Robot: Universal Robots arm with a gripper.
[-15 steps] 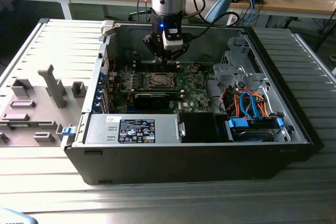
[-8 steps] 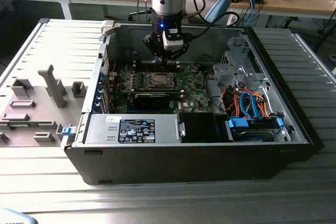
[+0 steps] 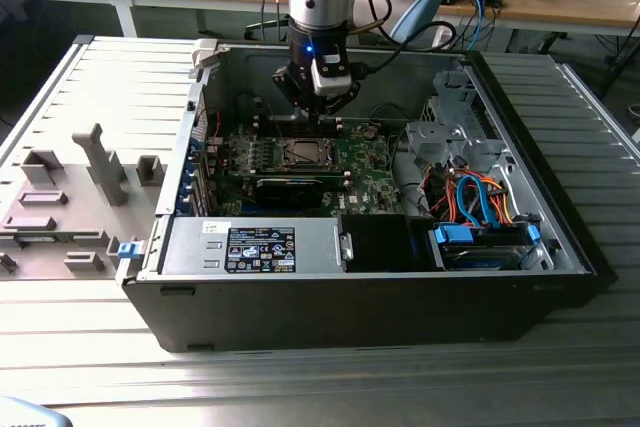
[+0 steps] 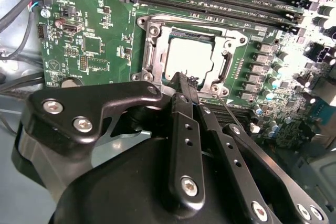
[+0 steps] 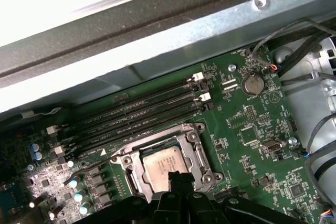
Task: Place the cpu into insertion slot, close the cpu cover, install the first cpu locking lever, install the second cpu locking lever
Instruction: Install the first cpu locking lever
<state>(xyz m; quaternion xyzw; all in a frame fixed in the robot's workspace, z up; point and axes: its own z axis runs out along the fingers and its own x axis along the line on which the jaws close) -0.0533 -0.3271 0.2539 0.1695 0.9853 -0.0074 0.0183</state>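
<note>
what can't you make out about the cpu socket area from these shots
- Silver-grey square cpu: its near edge is hidden behind the black tool in both wrist views.
- Thin wire locking lever: its end runs behind the tool, second wrist view.
- Exterior view: socket too small to judge.

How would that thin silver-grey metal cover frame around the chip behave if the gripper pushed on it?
The thin silver-grey metal cover frame looks stiff, so it would probably pivot rather than flex. It lies flat around the dull silver square chip, so tipping seems unlikely. Its bare metal may let the black gripper slide.
</note>
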